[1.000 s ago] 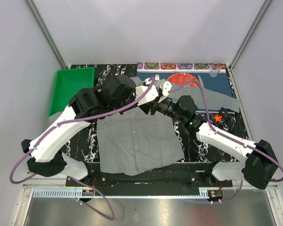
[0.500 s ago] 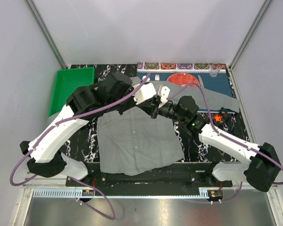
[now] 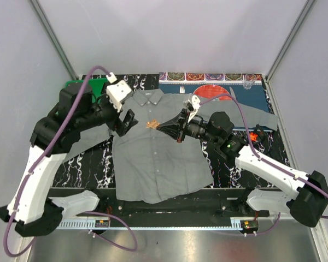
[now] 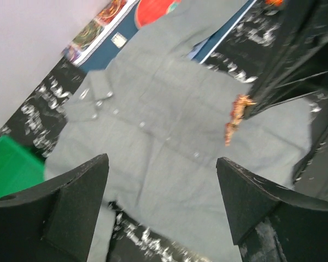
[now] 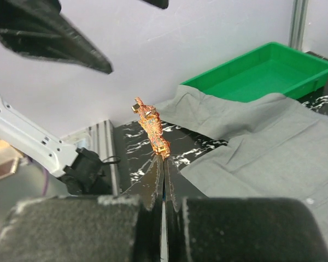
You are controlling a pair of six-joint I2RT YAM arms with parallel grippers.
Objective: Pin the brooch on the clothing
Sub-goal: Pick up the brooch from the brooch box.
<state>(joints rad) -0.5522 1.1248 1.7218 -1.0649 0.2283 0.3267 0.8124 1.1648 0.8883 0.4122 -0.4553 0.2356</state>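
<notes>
The clothing (image 3: 158, 161), a grey long-sleeved shirt, lies spread flat, collar toward the far side. My right gripper (image 3: 158, 126) is shut on the brooch (image 3: 151, 124), a small orange-gold piece that sticks out past its tips high above the shirt's chest. In the right wrist view the brooch (image 5: 151, 126) stands up from the closed gripper tips (image 5: 164, 159), over the shirt (image 5: 273, 147). My left gripper (image 3: 127, 123) hangs open over the shirt's left shoulder, holding nothing. In its own view the left gripper (image 4: 161, 191) looks past the brooch to the shirt.
A green tray (image 3: 71, 87) sits at the back left, partly behind the left arm, and it also shows in the right wrist view (image 5: 262, 71). A blue patterned placemat (image 3: 246, 95) lies at the back right under one sleeve. A small orange object (image 3: 255, 135) rests near the right edge.
The left arm has swung back to the left and its jaws have opened. The right gripper has shut and now holds the brooch alone. The shirt's collar and chest are now uncovered.
</notes>
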